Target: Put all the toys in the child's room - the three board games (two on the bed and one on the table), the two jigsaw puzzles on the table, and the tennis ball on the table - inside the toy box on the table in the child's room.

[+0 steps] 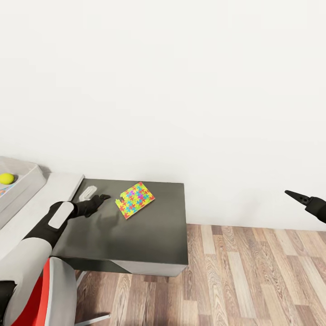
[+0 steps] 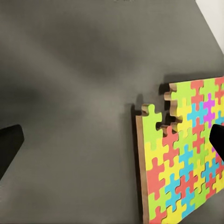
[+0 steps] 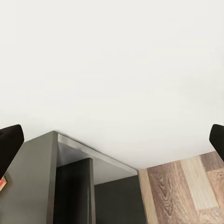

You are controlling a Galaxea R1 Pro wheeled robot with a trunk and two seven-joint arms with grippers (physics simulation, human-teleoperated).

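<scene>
Head view is showing the left end effector [image 1: 100, 198] hovering low over the dark lower section of the table [image 1: 154, 235], left of centre in the frame, its dark fingers pointing toward the jigsaw puzzle [image 1: 135, 199] lying flat just beside them. The puzzle is sitting turned on the dark top, its long axis running from lower left to upper right, one corner pointing toward the wall [image 1: 181, 81]. At the far left edge the toy box [image 1: 27, 183] is resting on the paler, higher top with the tennis ball [image 1: 7, 178] already lying inside it. The right end effector [image 1: 296, 196] is hanging at the right edge over the wood floor [image 1: 253, 280], well apart from the table; whether its fingers are apart I cannot tell here. Left wrist view is showing the left fingers spread wide, one dark tip at each side edge, with the puzzle [image 2: 184, 154] under the right-hand tip and its notched corner toward frame centre. Since the puzzle is thin and flat, the fingers are likely to slide over it or push it along the top rather than catching its edge. Right wrist view is showing the right fingers spread wide too, aiming at wall, table corner and floor.
</scene>
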